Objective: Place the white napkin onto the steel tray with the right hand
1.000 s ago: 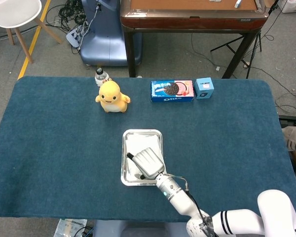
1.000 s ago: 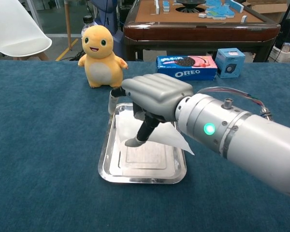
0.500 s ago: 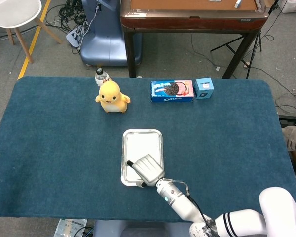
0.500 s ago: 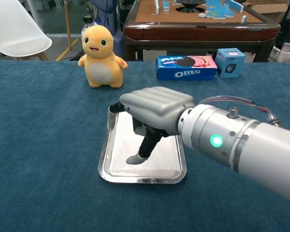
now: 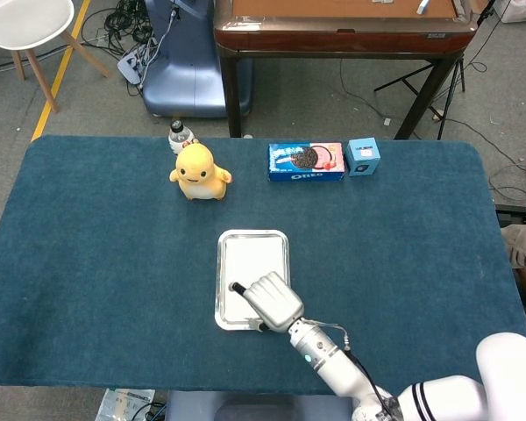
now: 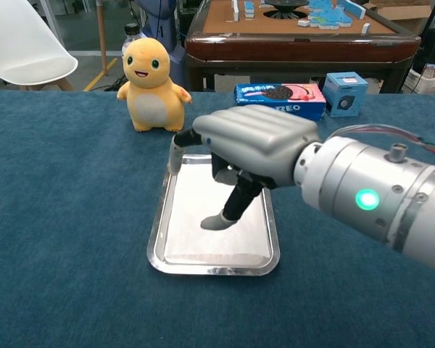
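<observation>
The steel tray lies at the table's middle front. The white napkin lies flat inside it, covering most of its floor. My right hand hovers over the tray's near right part, above the napkin, fingers apart and holding nothing; one finger points down toward the napkin without clearly touching it. The left hand shows only as a sliver at the far left edge of the head view.
A yellow plush toy stands behind the tray to the left, with a bottle behind it. An Oreo box and a small blue box lie at the back right.
My right hand has let go of the napkin, which now lies flat in the tray. The hand has risen and drawn back toward the right.
</observation>
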Available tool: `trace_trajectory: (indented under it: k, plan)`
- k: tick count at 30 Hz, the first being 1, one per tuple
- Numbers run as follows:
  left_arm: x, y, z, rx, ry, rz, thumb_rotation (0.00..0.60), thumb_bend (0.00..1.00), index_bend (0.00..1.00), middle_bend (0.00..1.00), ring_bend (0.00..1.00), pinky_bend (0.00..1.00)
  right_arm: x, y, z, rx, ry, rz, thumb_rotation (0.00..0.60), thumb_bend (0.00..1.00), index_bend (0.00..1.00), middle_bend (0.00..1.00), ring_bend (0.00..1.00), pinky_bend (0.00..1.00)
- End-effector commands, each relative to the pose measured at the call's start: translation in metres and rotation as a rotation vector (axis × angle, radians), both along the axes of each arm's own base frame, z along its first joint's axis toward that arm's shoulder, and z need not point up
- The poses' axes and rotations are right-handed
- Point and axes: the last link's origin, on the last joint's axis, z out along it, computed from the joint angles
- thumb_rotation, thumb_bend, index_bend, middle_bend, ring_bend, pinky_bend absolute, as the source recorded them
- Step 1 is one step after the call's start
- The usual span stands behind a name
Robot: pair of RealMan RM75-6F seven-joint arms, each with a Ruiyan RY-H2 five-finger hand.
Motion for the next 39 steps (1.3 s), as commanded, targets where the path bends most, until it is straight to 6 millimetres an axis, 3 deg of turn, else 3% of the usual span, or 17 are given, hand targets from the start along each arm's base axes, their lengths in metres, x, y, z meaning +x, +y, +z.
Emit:
trace_trajectory:
  k: [1, 11, 15, 20, 27, 33, 39]
  plan:
    - [0.000, 0.000, 0.000, -0.001, 0.001, 0.000, 0.600, 0.48, 0.34, 0.28, 0.22, 0.36, -0.013, 0.000, 0.021, -0.093, 0.052, 0.012, 0.600, 0.00, 0.32, 0.95, 0.86, 1.00]
    - [0.004, -0.001, -0.006, -0.020, 0.019, -0.008, 0.600, 0.48, 0.34, 0.28, 0.22, 0.36, -0.060, 0.004, 0.076, -0.279, 0.184, -0.069, 0.600, 0.00, 0.33, 0.55, 0.58, 0.85]
    - [0.007, -0.001, -0.010, -0.032, 0.030, -0.014, 0.600, 0.48, 0.34, 0.28, 0.22, 0.36, -0.083, 0.015, 0.097, -0.333, 0.253, -0.121, 0.600, 0.00, 0.33, 0.47, 0.47, 0.74]
    - [0.009, 0.000, -0.016, -0.046, 0.039, -0.013, 0.600, 0.48, 0.34, 0.28, 0.22, 0.36, -0.118, 0.031, 0.124, -0.389, 0.318, -0.205, 0.600, 0.00, 0.33, 0.44, 0.39, 0.59]
    - [0.015, -0.001, -0.025, -0.061, 0.055, -0.034, 0.600, 0.48, 0.34, 0.28, 0.22, 0.36, -0.168, 0.054, 0.153, -0.485, 0.294, -0.297, 0.600, 0.00, 0.34, 0.44, 0.36, 0.45]
    - [0.028, -0.006, -0.033, -0.069, 0.068, -0.081, 0.600, 0.48, 0.34, 0.28, 0.22, 0.36, -0.199, 0.072, 0.167, -0.492, 0.230, -0.365, 0.600, 0.00, 0.34, 0.43, 0.35, 0.41]
    - [0.028, -0.006, -0.039, -0.093, 0.074, -0.072, 0.600, 0.48, 0.34, 0.28, 0.22, 0.36, -0.222, 0.084, 0.187, -0.551, 0.163, -0.426, 0.600, 0.00, 0.34, 0.43, 0.35, 0.41]
